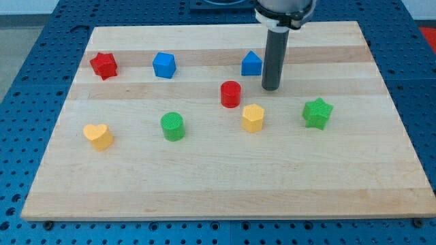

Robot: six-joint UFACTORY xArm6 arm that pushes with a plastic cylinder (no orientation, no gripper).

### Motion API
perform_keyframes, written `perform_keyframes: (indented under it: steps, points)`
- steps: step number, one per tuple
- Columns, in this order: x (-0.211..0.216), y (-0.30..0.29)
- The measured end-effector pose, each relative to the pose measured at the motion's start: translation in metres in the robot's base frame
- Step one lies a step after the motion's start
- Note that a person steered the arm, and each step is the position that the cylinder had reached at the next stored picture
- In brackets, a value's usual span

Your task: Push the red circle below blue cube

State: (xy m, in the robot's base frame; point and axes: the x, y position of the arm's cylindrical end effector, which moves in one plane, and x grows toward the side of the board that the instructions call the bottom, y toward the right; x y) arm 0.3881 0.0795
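Red circle (231,94): mid-bench, well right of blue cube (164,65), awaiting leftward push.
My tip (270,88): right of it, apart.
Jaws: none; rod holds nothing.
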Motion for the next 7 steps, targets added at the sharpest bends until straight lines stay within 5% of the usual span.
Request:
perform_keyframes:
  steps: [4, 7]
  points:
    - [0.024, -0.226]
    - [0.007, -0.124]
